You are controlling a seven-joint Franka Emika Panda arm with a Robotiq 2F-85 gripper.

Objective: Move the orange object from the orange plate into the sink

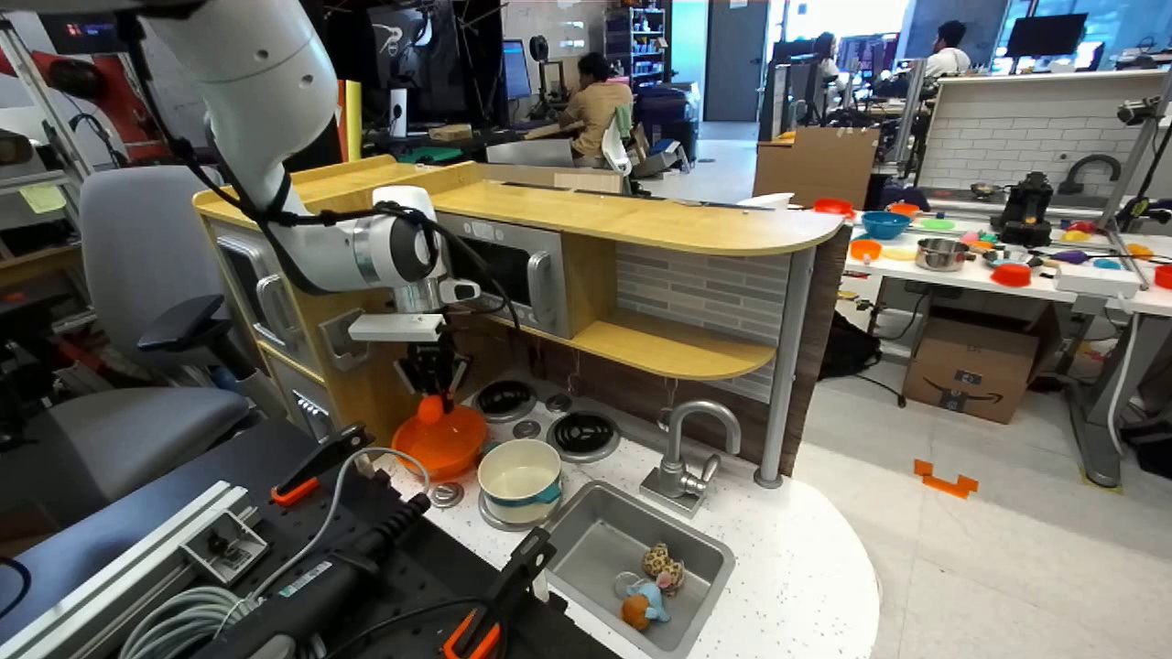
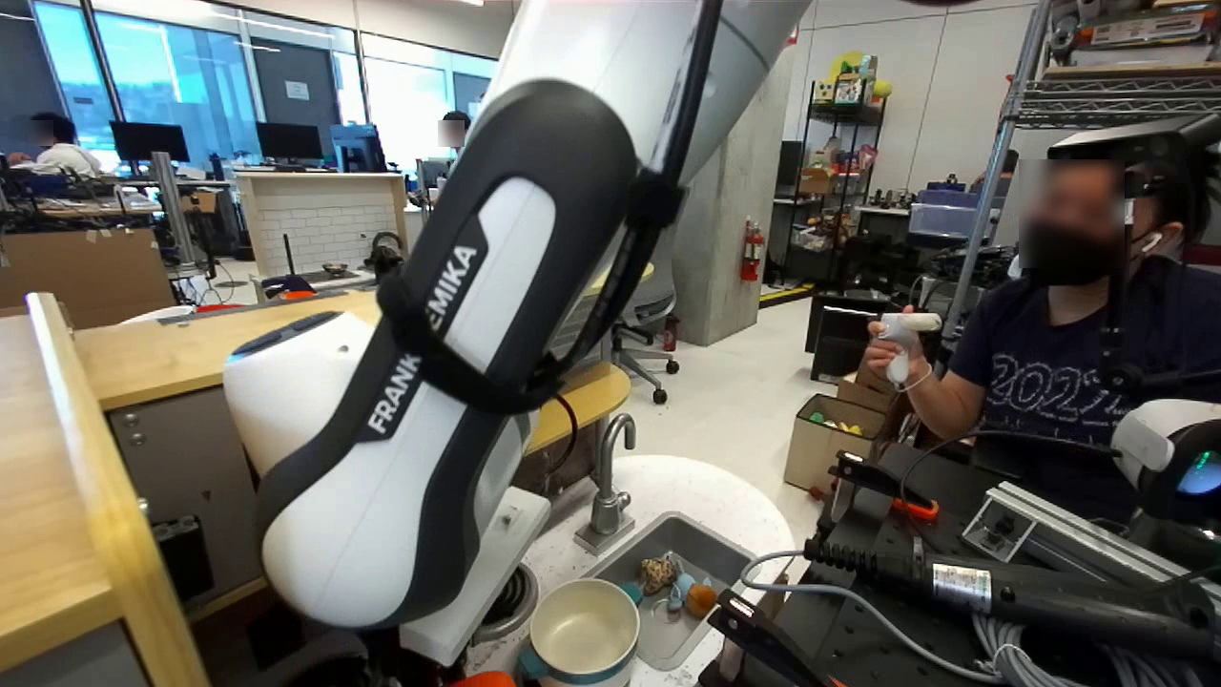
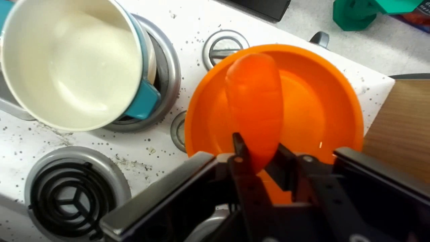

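Observation:
The orange object (image 3: 256, 101) is long and rounded, slightly blurred in the wrist view. My gripper (image 3: 258, 143) is shut on one end of it, with a dark finger on each side. In an exterior view the gripper (image 1: 441, 389) points down and the orange object (image 1: 429, 409) hangs at its tips, over the orange plate (image 1: 449, 453). The plate (image 3: 305, 111) lies below it in the wrist view. The grey sink (image 1: 595, 531) with its faucet (image 1: 682, 448) is farther along the counter. The sink (image 2: 672, 634) also shows in an exterior view, where the arm hides the gripper.
A cream pot with teal handles (image 1: 520, 476) stands between plate and sink; it also shows in the wrist view (image 3: 74, 67). Several small toys (image 1: 655, 586) lie in the sink. Burners (image 1: 583, 433) lie behind. A shelf (image 1: 678, 348) overhangs the counter's back.

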